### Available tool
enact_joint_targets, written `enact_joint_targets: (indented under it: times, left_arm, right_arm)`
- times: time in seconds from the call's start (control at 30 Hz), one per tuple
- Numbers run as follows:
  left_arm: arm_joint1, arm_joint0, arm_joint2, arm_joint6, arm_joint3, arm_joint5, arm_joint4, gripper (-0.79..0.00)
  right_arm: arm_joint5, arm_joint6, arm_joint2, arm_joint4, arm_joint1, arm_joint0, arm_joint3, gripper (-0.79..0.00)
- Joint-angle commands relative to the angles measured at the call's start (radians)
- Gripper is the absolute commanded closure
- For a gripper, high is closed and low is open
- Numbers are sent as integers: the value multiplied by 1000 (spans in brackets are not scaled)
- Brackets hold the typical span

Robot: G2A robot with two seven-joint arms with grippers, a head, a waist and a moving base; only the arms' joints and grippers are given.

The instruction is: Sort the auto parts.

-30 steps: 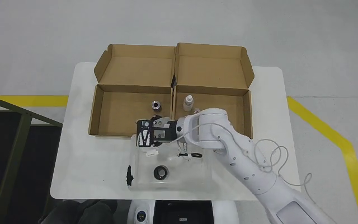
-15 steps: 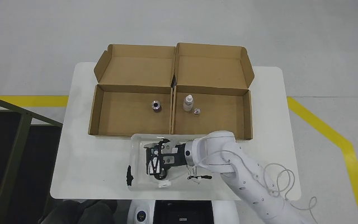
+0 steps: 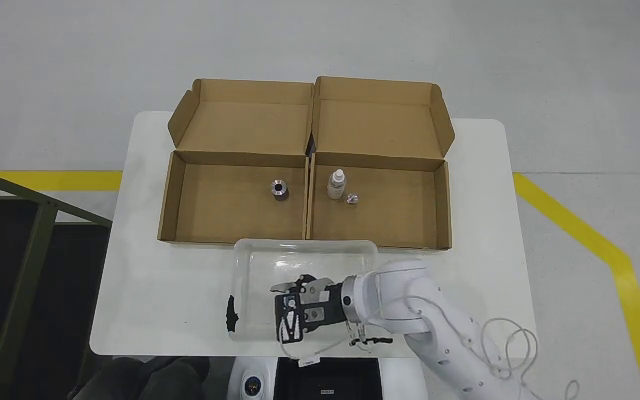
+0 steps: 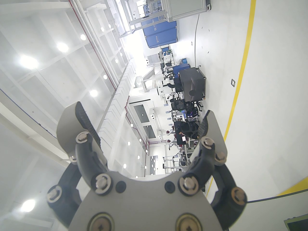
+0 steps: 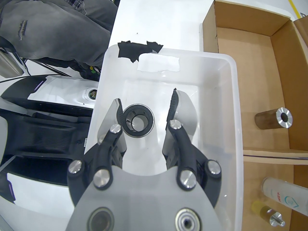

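**Right arm set over bearing ring in tub; grasp not yet made, ring off-centre**

**Finding.** The right gripper is above the clear plastic tub on the counter. Its jaws are about half open and grip nothing. The black bearing ring lies flat on the tub floor with its bore facing up, and it sits well below the two fingers. The ring is not centred. One pad only overlaps its edge in the view, from well above, and the other pad stands well apart from it. The ring is also beyond the fingertips, down on the tub floor.

**Left arm.** The left gripper points up into the hall. Its jaws are open and empty.

**Assessment of the step in hand (pick-up).**
- In my judgement the gripper should shift sideways first, so the ring sits midway between the pads.
- If the jaws go down and close at the present offset, the far finger will probably drag the ring across the smooth tub floor. It could also tip the ring onto its edge.
- The pads should come low enough to take the outer wall squarely, not the top lip.
- The closing should be slow, and the grip should be confirmed before raising.
- The lift should go straight up to clear the tub rim before any travel toward the cardboard boxes.

**Risk.** The ring is round and hard and may roll or squirt out of a shallow pinch.
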Motion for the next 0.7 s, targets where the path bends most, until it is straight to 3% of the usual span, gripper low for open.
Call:
enact_joint_targets:
  times: [0.0,0.23,0.5,0.67]
  left_arm:
    - [0,0,0,0,0,0,0,-785]
    - [0,0,0,0,0,0,0,-785]
    - [0,0,0,0,0,0,0,-785]
    - [0,0,0,0,0,0,0,-785]
  right_arm:
    - [-4,0,2,-5,4,-3,-2,-372]
    - [-18,-6,0,-28,18,-3,26,-388]
    - [-27,-38,-20,-42,27,11,67,-489]
    - [-20,-55,-33,-56,29,30,96,-511]
